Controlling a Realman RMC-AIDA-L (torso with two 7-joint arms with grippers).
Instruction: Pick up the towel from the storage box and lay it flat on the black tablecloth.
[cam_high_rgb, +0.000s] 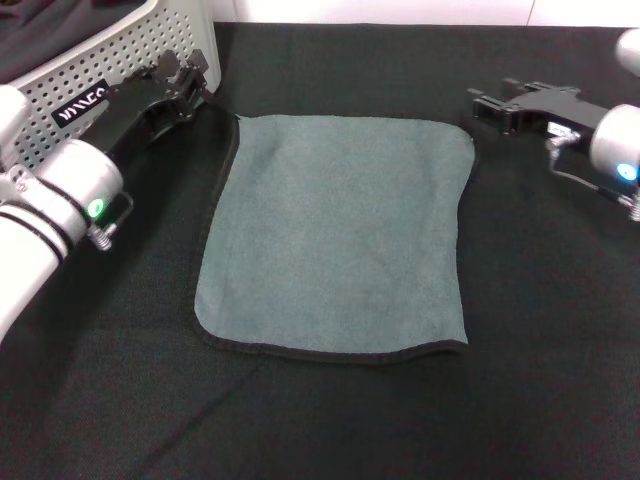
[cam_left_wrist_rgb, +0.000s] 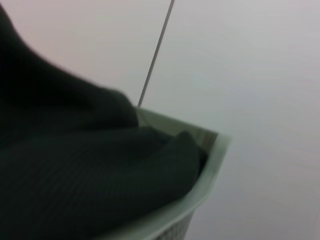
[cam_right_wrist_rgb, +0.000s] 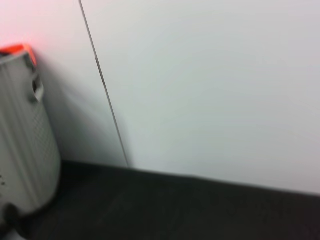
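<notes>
Spread flat, grey-green side up, the towel (cam_high_rgb: 335, 235) lay mid-table on the black tablecloth (cam_high_rgb: 540, 330). At the far left corner stood the storage box (cam_high_rgb: 110, 60), dark cloth (cam_left_wrist_rgb: 90, 175) inside. Left gripper (cam_high_rgb: 185, 85) and right gripper (cam_high_rgb: 490, 105) hovered beside the towel's far corners; their fingers were partly spread.

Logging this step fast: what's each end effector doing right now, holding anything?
Left end effector: beside the storage box, holding nothing; partly open.
Right end effector: off the towel, holding nothing; partly open.
</notes>
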